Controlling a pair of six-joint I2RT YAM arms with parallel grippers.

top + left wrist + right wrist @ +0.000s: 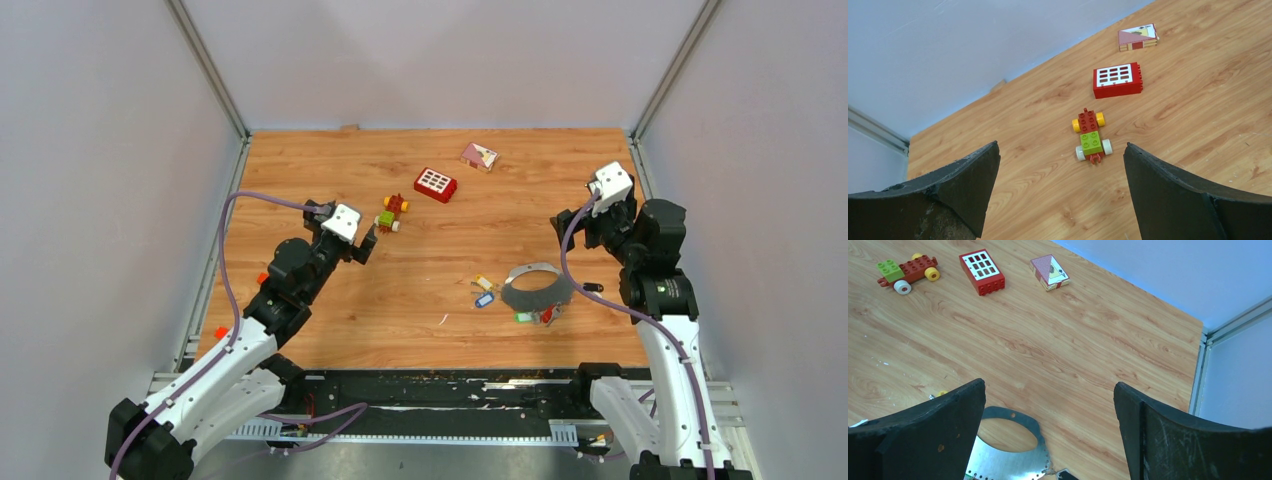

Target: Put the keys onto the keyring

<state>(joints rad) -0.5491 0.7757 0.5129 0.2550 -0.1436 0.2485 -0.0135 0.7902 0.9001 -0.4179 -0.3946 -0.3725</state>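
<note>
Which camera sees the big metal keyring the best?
The top external view: nearly the whole keyring shows there, lying on the table. The right wrist view catches only part of it, at the picture's bottom edge. The left wrist view misses it.

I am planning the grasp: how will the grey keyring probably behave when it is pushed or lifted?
The keyring looks thin, flat and metal, lying flush on the table, so it likely slides when pushed and is hard to pinch. Probably stiff, not floppy. The keys beside it look light; it may scatter them.
</note>
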